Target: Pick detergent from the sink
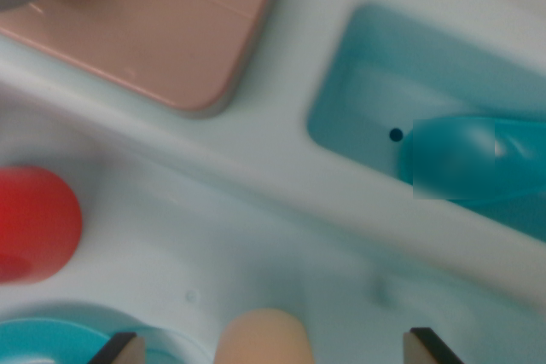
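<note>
Wrist view: teal detergent bottle (478, 159) lies in the small side compartment at 3 o'clock. Tool (271, 349) at 6 o'clock, fingertips apart, empty. Red object (34, 223) at 9 o'clock; pink panel (153, 23) at 11.

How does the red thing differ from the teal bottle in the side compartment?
The red object is bright red; the teal bottle is translucent teal. The red object sits in the pale sink basin at the wrist view's left; the bottle lies inside the small side compartment at the right. The red object looks rounded, the bottle elongated. Both are cut off by the frame edge.
</note>
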